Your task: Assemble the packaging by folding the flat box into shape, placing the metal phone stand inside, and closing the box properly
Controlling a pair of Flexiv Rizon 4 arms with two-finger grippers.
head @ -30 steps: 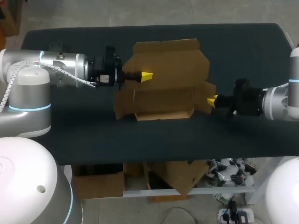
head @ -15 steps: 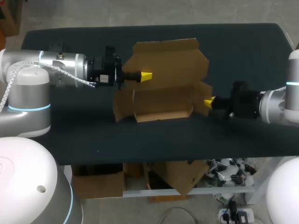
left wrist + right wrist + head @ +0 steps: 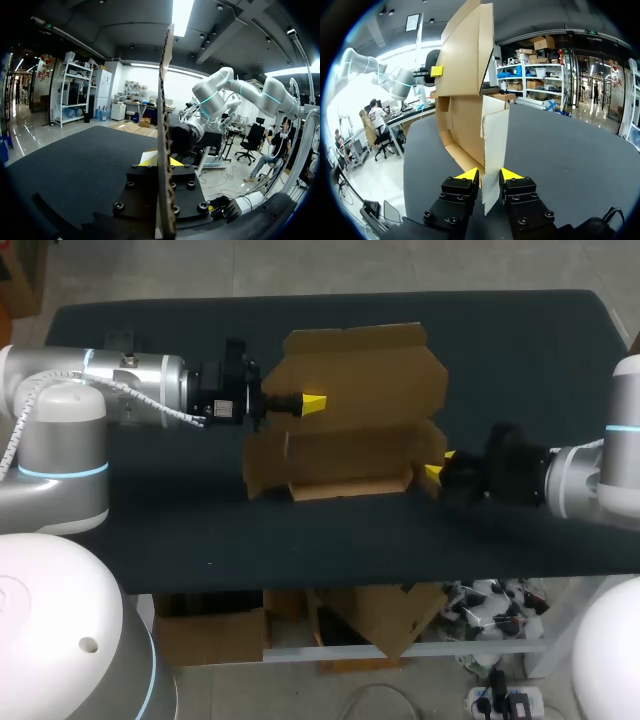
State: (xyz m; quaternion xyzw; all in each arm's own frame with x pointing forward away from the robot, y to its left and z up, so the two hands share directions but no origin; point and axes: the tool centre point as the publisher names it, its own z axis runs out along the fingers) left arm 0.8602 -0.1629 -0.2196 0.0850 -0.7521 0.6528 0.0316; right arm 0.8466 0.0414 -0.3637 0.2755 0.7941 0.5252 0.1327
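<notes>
A brown cardboard box [image 3: 350, 420] stands half folded in the middle of the dark table, its tall back panel upright and its tray part in front. My left gripper [image 3: 313, 403] is shut on that back panel [image 3: 164, 100], which runs edge-on between its fingers [image 3: 161, 161]. At the box's right end, my right gripper [image 3: 432, 471] sits against the side flap. That flap [image 3: 495, 140] stands between the parted fingers of the right gripper [image 3: 490, 176], which is open. No metal phone stand is in view.
The dark table top [image 3: 500, 360] stretches bare to the right and behind the box. A small grey fixture [image 3: 120, 337] sits at the back left edge. The table's front edge [image 3: 350, 575] lies a short way in front of the box.
My right gripper has moved left and toward the front edge, pushing the right side flap inward, and its fingers have parted. The left arm has not moved.
</notes>
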